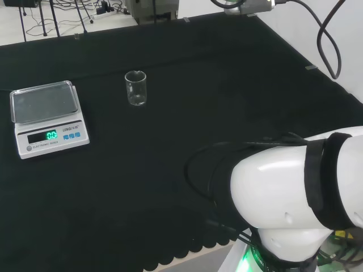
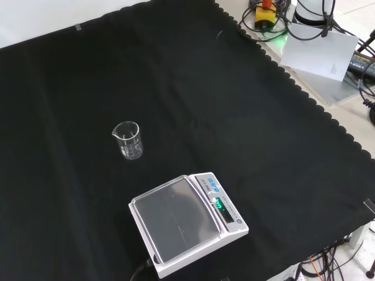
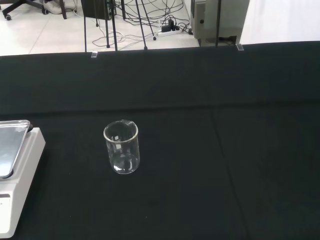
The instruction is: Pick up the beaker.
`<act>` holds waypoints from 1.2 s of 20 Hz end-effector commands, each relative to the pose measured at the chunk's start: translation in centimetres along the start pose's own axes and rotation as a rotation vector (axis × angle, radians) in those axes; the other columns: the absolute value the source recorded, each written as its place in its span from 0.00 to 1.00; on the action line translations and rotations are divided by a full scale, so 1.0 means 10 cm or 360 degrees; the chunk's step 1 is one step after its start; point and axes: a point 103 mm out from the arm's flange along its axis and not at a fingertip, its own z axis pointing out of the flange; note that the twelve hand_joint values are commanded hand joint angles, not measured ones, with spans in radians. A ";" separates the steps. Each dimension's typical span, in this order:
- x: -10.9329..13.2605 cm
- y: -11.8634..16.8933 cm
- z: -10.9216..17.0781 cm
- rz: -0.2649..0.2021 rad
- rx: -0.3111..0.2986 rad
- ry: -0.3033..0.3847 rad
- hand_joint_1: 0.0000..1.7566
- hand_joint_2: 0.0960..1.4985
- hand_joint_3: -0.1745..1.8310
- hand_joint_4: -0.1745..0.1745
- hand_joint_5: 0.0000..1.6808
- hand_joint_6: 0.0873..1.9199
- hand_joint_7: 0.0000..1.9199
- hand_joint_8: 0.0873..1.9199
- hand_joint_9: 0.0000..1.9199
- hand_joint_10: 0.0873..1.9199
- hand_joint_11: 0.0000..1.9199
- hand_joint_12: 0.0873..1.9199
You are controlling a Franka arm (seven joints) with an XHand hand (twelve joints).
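A small clear glass beaker [image 1: 136,88] stands upright and empty on the black cloth, right of the scale in the head view. In the front view the beaker [image 2: 128,140] stands to the upper left of the scale. The wrist view looks at the beaker [image 3: 121,147] from some way off, with bare cloth between.
A white digital scale [image 1: 48,118] with a steel pan stands at the left in the head view; the same scale [image 2: 186,222] sits low in the front view. The arm's white link [image 1: 295,198] fills the lower right of the head view. Cables and stands lie beyond the cloth's far edge.
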 end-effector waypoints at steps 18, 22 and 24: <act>0.43 0.97 0.70 -0.0169 0.0049 0.0017 0.36 0.46 0.19 0.67 0.00 0.00 0.00 0.24 0.00 0.41 0.00 0.52; 0.60 1.33 1.07 -0.0239 0.0128 0.0014 0.36 0.46 0.19 0.67 0.00 0.00 0.00 0.24 0.00 0.41 0.00 0.52; 0.66 1.48 1.22 -0.0266 0.0168 0.0022 0.36 0.46 0.19 0.67 0.00 0.00 0.00 0.24 0.00 0.41 0.00 0.52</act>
